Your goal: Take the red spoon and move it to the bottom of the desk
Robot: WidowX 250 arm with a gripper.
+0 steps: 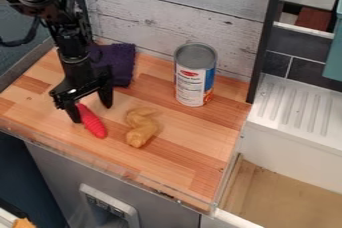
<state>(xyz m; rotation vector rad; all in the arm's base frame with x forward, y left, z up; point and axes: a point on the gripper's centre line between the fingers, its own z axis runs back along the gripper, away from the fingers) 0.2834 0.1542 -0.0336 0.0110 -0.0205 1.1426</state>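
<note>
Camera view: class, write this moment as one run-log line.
tool: fingers apart, low over counter | red ridged item: beside one finger | can: upright | purple cloth: behind tool
</note>
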